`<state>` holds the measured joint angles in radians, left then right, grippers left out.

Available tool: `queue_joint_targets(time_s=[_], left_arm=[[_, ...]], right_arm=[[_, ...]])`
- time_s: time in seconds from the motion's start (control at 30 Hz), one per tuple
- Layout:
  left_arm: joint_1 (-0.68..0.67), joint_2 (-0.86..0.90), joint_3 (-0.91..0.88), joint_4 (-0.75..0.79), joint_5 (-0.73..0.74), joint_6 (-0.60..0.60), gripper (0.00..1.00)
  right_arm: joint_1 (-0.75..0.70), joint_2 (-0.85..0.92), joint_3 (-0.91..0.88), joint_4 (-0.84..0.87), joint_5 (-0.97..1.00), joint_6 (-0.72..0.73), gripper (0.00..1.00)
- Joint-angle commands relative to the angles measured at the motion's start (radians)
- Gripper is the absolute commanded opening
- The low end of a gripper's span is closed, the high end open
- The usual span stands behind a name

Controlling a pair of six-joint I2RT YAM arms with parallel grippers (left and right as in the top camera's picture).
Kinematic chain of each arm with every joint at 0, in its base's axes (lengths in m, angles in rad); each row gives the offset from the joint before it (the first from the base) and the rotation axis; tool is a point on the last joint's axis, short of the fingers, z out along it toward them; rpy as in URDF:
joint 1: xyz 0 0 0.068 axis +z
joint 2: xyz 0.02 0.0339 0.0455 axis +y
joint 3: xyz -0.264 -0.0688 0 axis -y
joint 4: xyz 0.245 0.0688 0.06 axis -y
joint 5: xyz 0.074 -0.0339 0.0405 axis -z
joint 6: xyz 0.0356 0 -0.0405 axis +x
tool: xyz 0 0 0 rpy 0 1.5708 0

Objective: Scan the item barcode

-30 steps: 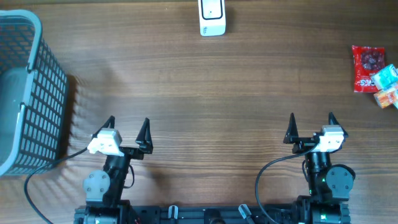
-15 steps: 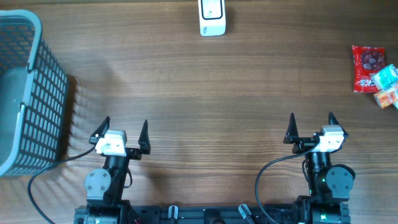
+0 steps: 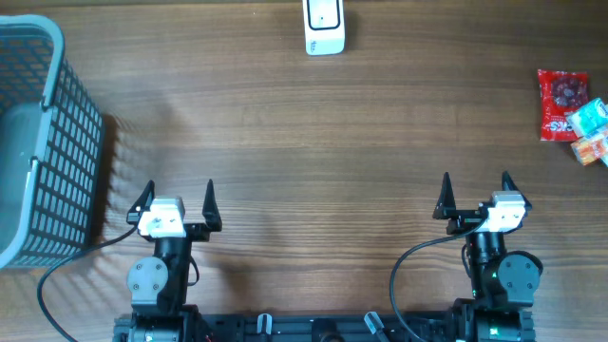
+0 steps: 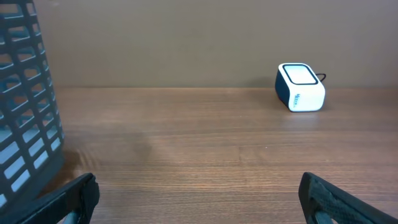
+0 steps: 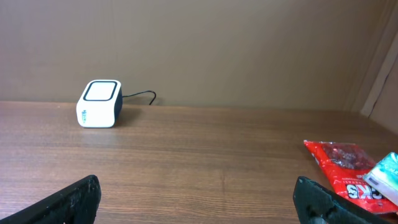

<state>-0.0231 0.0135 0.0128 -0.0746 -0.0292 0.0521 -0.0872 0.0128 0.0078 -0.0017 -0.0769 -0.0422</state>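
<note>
- Swung leftward since a second ago: left claw (image 3: 178, 188); tips angled toward table centre then, now squared up and nearer basket (image 3: 71, 161).
- Half a second ago: same claw partway through that swing.
- No change at right claw (image 3: 476, 180): same spot, same heading across all three overhead frames.
- No change in scanner (image 3: 324, 27), packets or basket.
- Left claw: spread wide, holding nothing; dark fingers (image 4: 74, 198) at both lower corners of wrist view, wooden table (image 3: 313, 142) between them.
- Right claw: likewise spread wide, holding nothing.
- Scanner: white box with dark sides, at far edge of table about mid-width; cord trailing behind it in right wrist view.
- Items for scanning: red packet (image 3: 559, 104) flat on table at far right, well apart from both claws.
- Pale blue packet (image 3: 591, 116) touching red packet's right corner; orange packet (image 3: 591, 149) just beside blue one, cut off by frame edge.
- From right wrist view: red packet ahead and to right of claw, scanner ahead and to left.
- Basket: grey mesh, at left table edge, near left claw's outer finger.
</note>
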Motion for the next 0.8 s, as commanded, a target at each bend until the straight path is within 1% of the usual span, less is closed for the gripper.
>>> queue_joint_targets(time_s=[0.0, 0.77], left_arm=[[0.008, -0.010, -0.007, 0.000, -0.014, 0.019, 1.00], [0.006, -0.008, -0.007, 0.004, -0.006, 0.019, 1.00]], right_arm=[[-0.005, -0.009, -0.003, 0.002, 0.017, 0.016, 1.00], [-0.005, -0.009, -0.003, 0.002, 0.017, 0.016, 1.00]])
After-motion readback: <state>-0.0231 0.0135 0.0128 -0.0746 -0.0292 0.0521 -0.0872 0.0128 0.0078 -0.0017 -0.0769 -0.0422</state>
